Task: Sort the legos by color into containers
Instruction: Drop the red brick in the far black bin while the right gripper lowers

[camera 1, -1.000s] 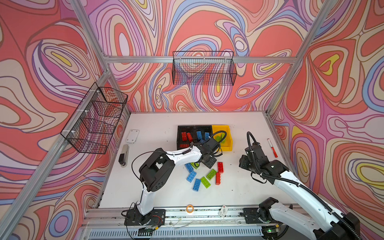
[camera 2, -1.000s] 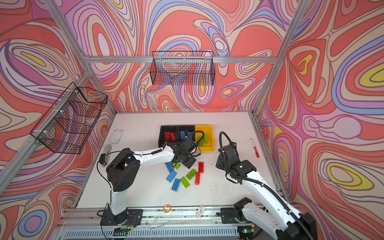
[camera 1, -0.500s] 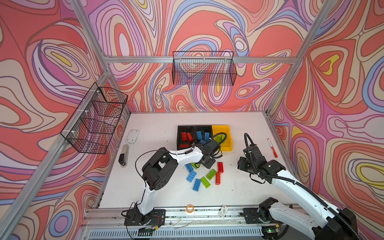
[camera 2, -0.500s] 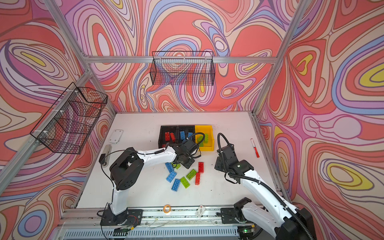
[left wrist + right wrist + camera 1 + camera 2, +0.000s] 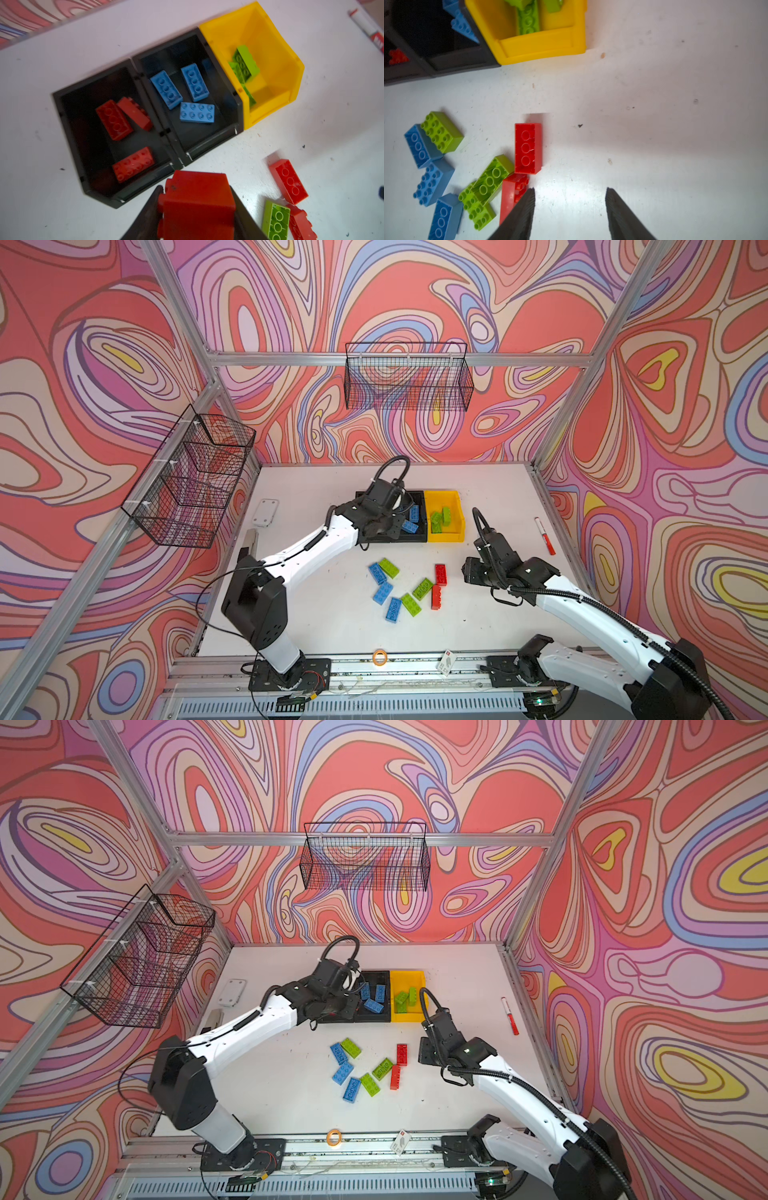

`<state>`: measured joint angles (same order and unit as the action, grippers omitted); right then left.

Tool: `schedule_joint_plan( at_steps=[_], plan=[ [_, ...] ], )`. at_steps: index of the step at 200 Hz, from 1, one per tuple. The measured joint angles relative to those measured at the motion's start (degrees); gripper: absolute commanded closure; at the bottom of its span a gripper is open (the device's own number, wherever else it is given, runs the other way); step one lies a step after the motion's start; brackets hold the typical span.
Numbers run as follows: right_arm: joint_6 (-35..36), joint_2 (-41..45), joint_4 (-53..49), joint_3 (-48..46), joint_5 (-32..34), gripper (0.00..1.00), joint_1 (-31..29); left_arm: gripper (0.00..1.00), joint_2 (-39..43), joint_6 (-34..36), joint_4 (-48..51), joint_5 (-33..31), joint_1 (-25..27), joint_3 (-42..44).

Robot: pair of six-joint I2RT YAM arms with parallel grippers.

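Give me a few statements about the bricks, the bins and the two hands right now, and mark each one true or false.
1. The left hand grips a red brick. True.
2. The yellow bin is empty. False: green bricks lie in it.
3. The right hand is open and holds nothing. True.
4. The table has no bricks outside the bins. False: loose bricks, blue, green and red, lie on it.
5. The middle black bin holds three blue bricks. True.
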<state>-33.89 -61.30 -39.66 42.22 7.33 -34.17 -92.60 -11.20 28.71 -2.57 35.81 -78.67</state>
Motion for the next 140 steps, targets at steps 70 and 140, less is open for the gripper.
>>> schedule_joint_plan(
  at_steps=[70,140],
  plan=[
    [-1.31,-15.61,2.19,9.66,2.21,0.41,-19.50,0.63,-9.90,-1.99,0.83,0.39,-12.00,-3.19],
    [-17.31,-17.42,5.79,8.98,0.85,0.39,-25.92,0.24,-16.09,-6.10,0.35,1.09,-12.98,-7.43]
  ],
)
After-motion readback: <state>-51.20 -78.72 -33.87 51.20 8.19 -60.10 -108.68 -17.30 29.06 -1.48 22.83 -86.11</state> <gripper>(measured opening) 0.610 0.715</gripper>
